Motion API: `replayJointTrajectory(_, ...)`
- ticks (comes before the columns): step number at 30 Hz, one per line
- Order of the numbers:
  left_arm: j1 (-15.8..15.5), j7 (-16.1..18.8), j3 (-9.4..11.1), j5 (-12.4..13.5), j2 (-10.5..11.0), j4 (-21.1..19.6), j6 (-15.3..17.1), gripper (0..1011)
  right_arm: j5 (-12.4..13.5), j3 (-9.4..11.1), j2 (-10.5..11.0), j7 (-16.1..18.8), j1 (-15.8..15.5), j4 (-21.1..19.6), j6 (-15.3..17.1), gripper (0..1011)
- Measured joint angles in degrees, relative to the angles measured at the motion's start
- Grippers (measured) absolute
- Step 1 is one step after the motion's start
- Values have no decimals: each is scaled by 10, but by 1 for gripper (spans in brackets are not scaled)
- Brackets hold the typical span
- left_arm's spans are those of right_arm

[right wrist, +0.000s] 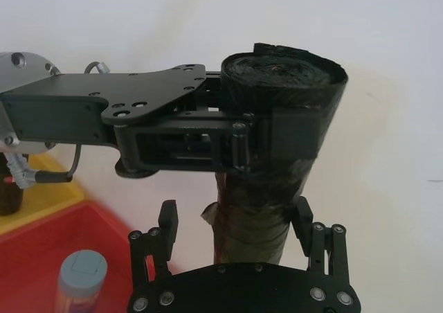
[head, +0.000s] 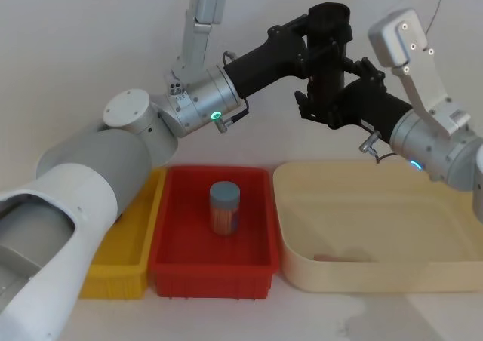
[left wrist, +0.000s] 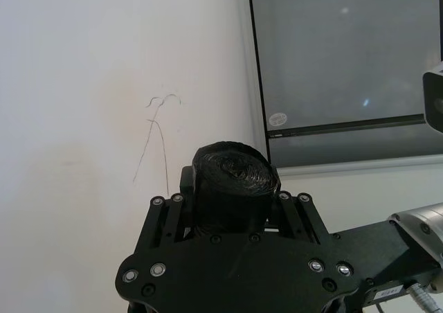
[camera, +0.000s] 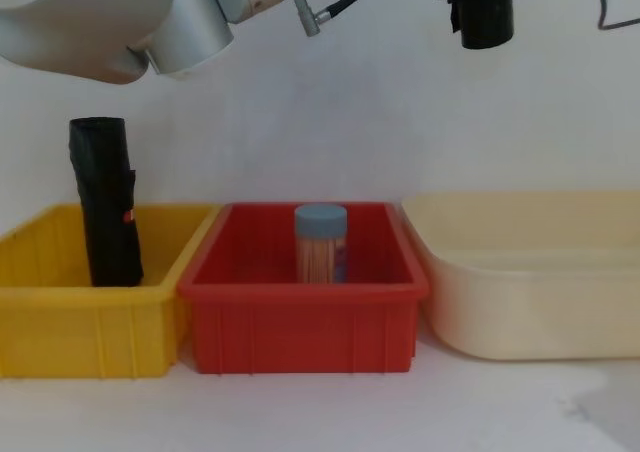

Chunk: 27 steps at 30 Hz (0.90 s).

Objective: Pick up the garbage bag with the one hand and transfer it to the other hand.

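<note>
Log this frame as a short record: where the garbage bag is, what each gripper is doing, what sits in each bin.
garbage bag: upright roll held in the air above the bins
left gripper: shut on the roll's upper part
right gripper: around the roll's lower part, fingers apart, not closed
handover: not yet complete
yellow bin: second black roll with a red-orange mark, standing upright
red bin: jar with a grey-blue lid
cream tub: small thin brownish object near the front

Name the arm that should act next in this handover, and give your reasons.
Right. The left gripper is clamped on the upright garbage bag near its top, while the right gripper has its open fingers on either side of the lower part, so closing it comes next.
</note>
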Motion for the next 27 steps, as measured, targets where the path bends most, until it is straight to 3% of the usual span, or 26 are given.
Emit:
replayJointTrajectory(12,0,0,0,0,0,0,0,540,-8,-5,-17,-1,14,23,-5,973)
replayJointTrajectory(19,0,0,0,0,0,0,0,540,-10,-7,-22,-2,18,29,-6,815)
replayJointTrajectory(25,0,0,0,0,0,0,0,540,-11,-7,-25,-3,21,33,-7,623)
replayJointTrajectory(27,0,0,0,0,0,0,0,540,-11,-8,-25,-3,21,33,-7,606)
